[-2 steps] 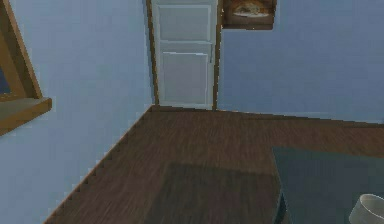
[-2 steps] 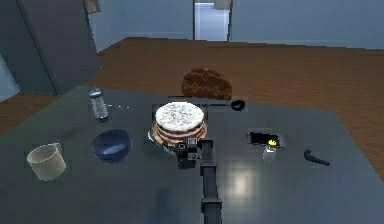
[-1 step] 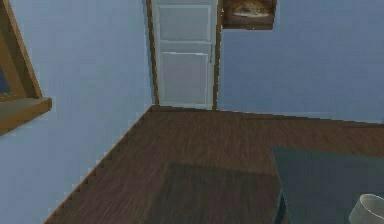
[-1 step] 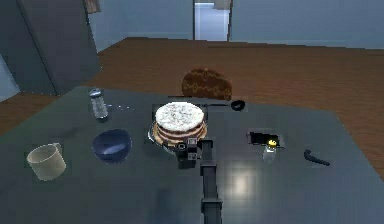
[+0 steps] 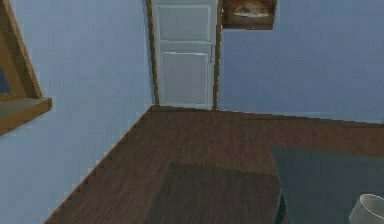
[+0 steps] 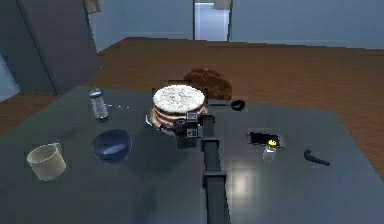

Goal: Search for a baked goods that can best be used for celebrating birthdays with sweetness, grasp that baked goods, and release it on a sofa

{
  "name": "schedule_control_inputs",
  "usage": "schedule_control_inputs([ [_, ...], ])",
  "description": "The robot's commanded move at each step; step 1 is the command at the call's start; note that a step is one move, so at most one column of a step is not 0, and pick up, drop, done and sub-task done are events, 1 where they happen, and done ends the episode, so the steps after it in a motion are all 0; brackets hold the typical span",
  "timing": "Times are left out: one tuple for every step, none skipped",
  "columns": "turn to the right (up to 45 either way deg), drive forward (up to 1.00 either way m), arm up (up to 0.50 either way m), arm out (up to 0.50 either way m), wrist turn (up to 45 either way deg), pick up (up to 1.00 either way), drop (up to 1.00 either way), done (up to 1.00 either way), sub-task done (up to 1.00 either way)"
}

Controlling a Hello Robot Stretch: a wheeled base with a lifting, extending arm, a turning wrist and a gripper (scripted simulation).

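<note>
A round cake with white icing and a dark base stands on the dark grey table in the arm side view, near the table's far edge. The arm's dark bar rises from the bottom edge toward it. The gripper ends right at the cake's near side. Because the cake stands on the table directly behind the gripper, I cannot tell whether the gripper holds anything. A brown loaf-like lump lies just beyond the cake.
Also on the table are a small jar, a blue bowl, a beige mug, a flat dark item and a black stick. In the forward view, wood floor leads to a white door, and the table's corner is at lower right.
</note>
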Motion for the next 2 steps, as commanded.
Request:
schedule_control_inputs([
  [0.0,0.00,0.22,0.00,0.0,0.00,0.00,0.00,0.00],
  [0.0,0.00,0.00,0.00,-45.0,0.00,0.00,0.00,0.00],
])
